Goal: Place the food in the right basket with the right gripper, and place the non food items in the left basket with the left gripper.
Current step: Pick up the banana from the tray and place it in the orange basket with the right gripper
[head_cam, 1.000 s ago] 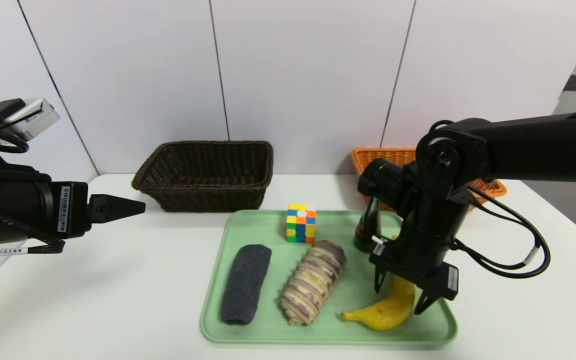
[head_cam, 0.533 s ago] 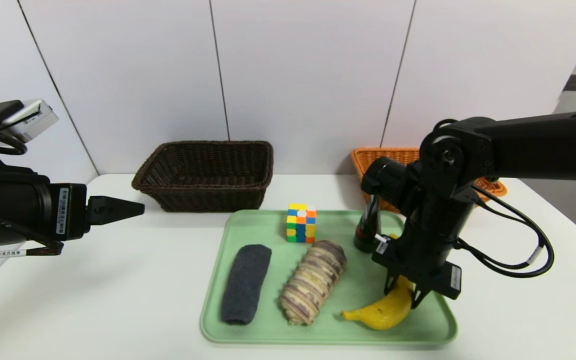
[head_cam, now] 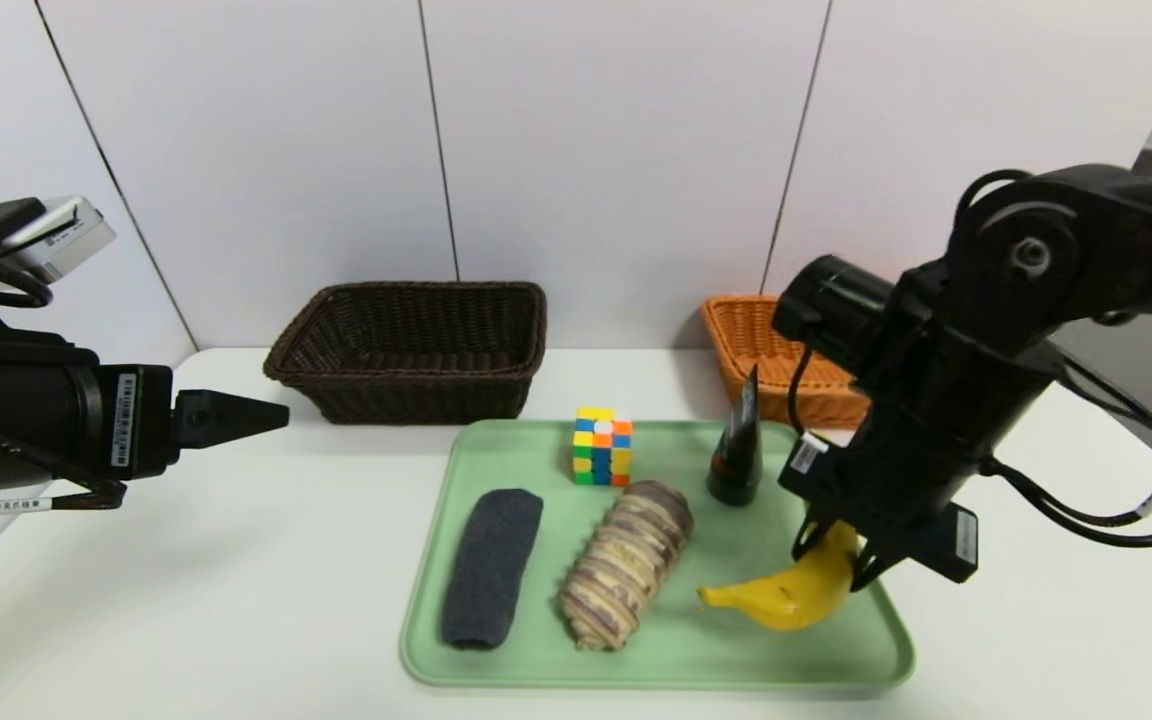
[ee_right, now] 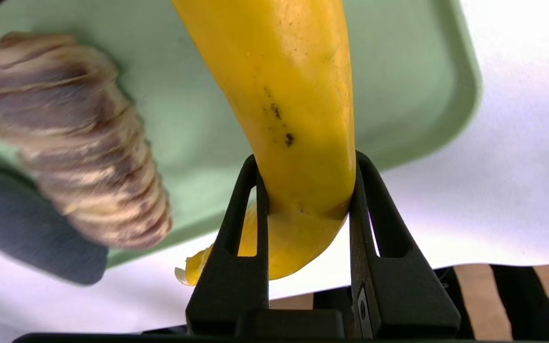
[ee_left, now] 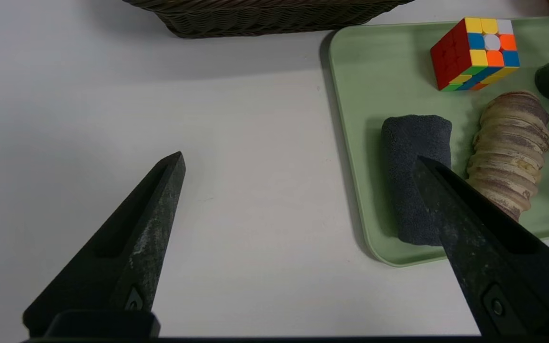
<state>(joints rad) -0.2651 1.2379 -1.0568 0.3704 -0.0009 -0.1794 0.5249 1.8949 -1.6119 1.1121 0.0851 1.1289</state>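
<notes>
While your right gripper (head_cam: 836, 562) points steeply down over the right end of the green tray (head_cam: 496, 668), its 2 fingers (ee_right: 241, 224) are clamped on the yellow banana (head_cam: 786, 595) near its middle. You can see in the right wrist view that both fingers press flat against the fruit's sides. From the head view the banana looks lifted clear of the tray floor, one end pointing toward the bread roll (head_cam: 626, 562), though you cannot tell whether that end is fully off the surface.

Your left gripper (ee_left: 298, 200) hangs over the bare white table (head_cam: 186, 600) to the left of the tray, jaws spread wide with nothing between them.

On the tray you have 4 other things: the dark grey rolled cloth (head_cam: 491, 565) at the left, the striped bread roll just beside it toward the middle, the puzzle cube (head_cam: 603, 446) near the far edge, and the small dark squeeze tube (head_cam: 736, 455) standing upright to the cube's right.

Behind the tray, the dark brown basket (head_cam: 406, 350) sits to the left and the orange basket (head_cam: 766, 350) to the right, partly hidden by your right arm. You can see nothing inside either basket from here.
</notes>
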